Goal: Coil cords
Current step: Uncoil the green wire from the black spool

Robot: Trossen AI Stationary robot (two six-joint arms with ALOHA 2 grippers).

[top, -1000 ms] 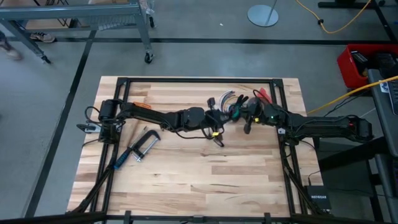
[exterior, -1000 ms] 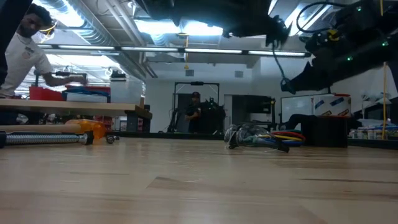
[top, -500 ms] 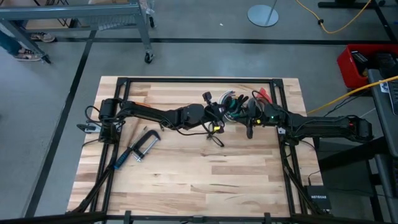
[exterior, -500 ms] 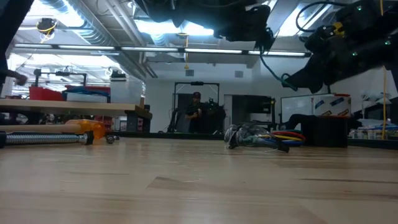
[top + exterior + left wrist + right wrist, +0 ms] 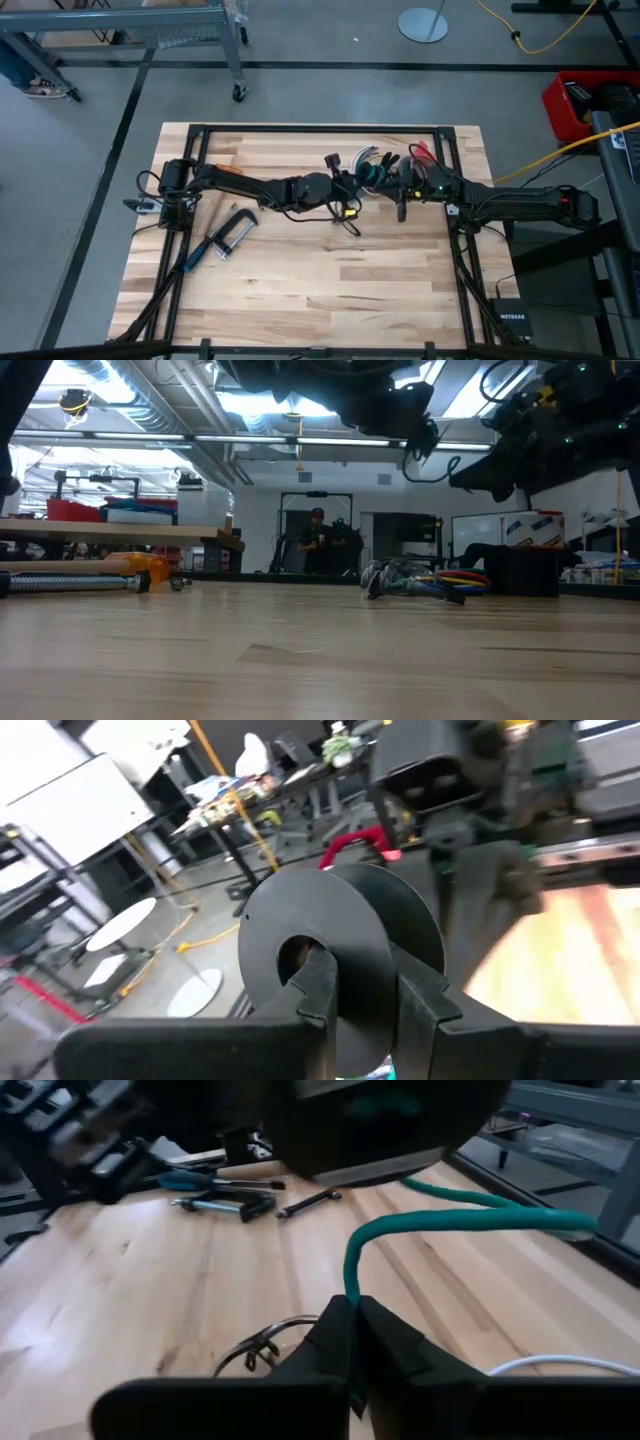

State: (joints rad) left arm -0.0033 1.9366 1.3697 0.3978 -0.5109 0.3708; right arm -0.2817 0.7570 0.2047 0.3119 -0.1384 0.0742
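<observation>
We hold a black reel (image 5: 340, 915) clamped in our left tool (image 5: 365, 988) above the tabletop (image 5: 150, 1280) so our right tool (image 5: 355, 1318), pinched on the green cord (image 5: 450, 1220), can likely wind it on.

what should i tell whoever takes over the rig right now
Left gripper: shut on a black spool, raised over mid-table.
Right gripper: shut on a green cord, close beside the spool.
Thin black cable with a yellow piece: the left arm's own wiring.
Done: no finished coil visible.
Left: wind the cords, set them down.
</observation>
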